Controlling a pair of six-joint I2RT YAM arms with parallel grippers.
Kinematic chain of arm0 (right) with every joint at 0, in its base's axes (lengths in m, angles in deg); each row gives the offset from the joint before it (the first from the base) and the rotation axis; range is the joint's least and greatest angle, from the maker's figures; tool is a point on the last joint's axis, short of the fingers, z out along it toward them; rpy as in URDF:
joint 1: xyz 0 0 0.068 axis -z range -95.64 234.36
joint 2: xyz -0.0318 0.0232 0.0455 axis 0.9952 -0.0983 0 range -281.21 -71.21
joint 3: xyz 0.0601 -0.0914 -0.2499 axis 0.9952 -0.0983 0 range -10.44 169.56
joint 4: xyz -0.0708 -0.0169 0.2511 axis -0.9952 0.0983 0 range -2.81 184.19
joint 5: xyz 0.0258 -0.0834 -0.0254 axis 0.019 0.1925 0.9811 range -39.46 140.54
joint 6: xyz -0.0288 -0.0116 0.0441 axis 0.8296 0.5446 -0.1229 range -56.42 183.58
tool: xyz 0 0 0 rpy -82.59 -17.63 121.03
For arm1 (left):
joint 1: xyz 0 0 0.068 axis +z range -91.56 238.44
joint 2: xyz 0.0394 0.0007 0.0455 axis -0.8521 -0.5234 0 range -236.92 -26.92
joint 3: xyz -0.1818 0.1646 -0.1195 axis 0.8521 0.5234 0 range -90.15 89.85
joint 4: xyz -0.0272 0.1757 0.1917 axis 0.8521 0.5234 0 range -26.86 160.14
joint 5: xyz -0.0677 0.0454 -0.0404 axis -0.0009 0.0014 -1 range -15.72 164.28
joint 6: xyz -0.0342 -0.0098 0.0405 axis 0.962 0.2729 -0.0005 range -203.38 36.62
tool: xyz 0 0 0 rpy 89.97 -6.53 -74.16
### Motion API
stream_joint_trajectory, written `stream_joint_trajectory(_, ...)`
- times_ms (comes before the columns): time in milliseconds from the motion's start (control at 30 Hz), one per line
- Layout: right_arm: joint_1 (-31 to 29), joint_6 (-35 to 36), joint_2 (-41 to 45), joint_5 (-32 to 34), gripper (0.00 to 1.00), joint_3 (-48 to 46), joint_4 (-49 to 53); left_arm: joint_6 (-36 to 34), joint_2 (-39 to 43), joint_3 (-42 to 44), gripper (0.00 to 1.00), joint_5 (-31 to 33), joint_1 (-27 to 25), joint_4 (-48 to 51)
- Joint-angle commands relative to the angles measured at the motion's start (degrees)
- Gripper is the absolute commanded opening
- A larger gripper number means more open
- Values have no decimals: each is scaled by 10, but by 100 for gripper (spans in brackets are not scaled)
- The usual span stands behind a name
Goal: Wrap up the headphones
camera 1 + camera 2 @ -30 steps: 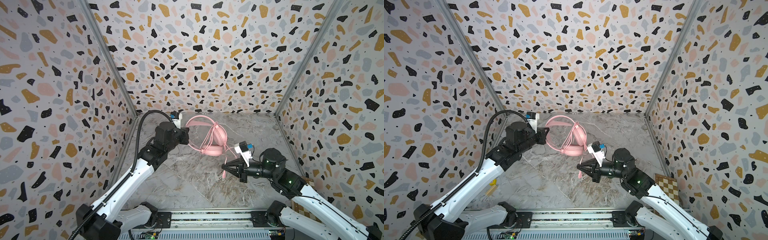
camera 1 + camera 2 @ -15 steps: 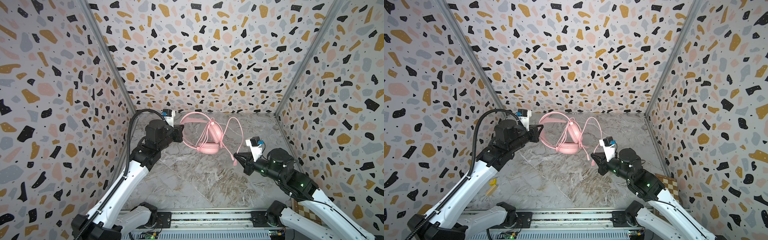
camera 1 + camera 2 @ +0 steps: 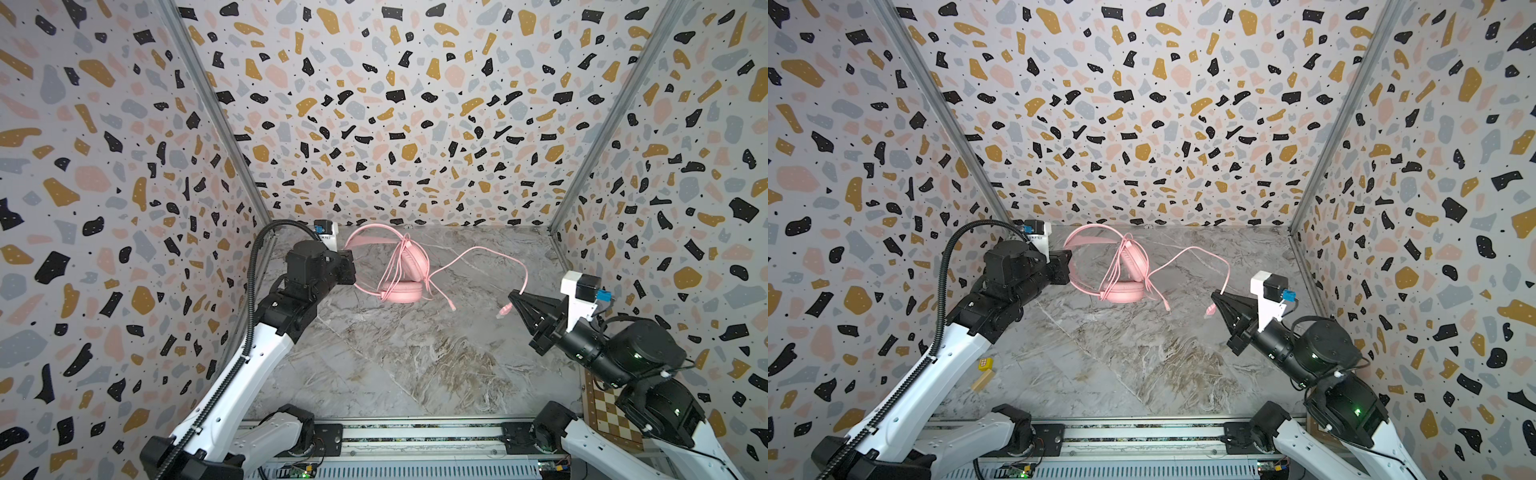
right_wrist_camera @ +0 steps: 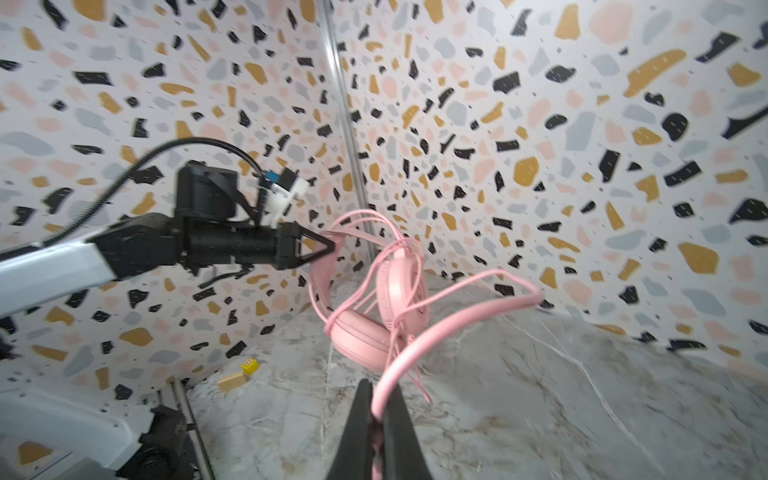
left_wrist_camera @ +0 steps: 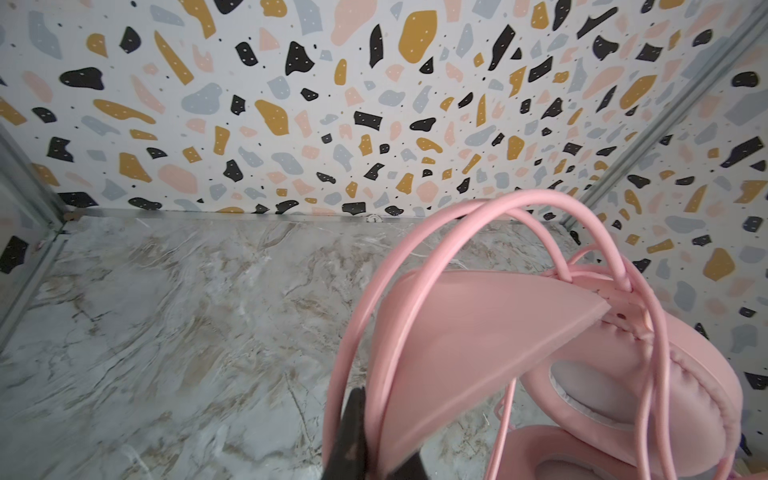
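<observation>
**Wrap partway done: some turns on, long tail loose**

Your left pincer point(image 4: 331, 246) is clamped shut on the headband point(image 5: 457, 332). It holds the headphones point(image 3: 405, 274) at the back of the tabletop point(image 3: 415, 365), left of centre. The lower earcup point(image 3: 401, 292) hangs well above the surface, and the upper earcup point(image 3: 411, 259) stands on edge above it.

Your right pincer point(image 3: 513, 296) is pinched shut on the cable point(image 3: 490, 251) near its end. The plug point(image 3: 504, 309) dangles just past the tips, well apart from the headset.

Done, as I read it: several cable strands point(image 3: 392, 266) already run from the headband down across the earcups.

Left to do: a long slack arc hangs between the headset and your right pincer. A short loose end point(image 3: 451, 306) also hangs near the lower earcup, and I can't tell what it is. That arc needs more turns, then the plug needs tucking in. I'd call it roughly mid-task.
</observation>
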Motion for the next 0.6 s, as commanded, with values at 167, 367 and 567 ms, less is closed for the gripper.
stream_joint_trajectory(167, 1, -53, -9, -326, 0, -6, -58, 87, -28, -29, 0, 30, 25, -118)
stream_joint_trajectory(367, 1, -67, 32, -269, 0, -67, -15, 150, -77, -92, 0, -6, 42, -144)
stream_joint_trajectory(567, 1, -85, 12, -295, 0, -89, -52, 201, -77, -86, 0, 24, 42, -188)
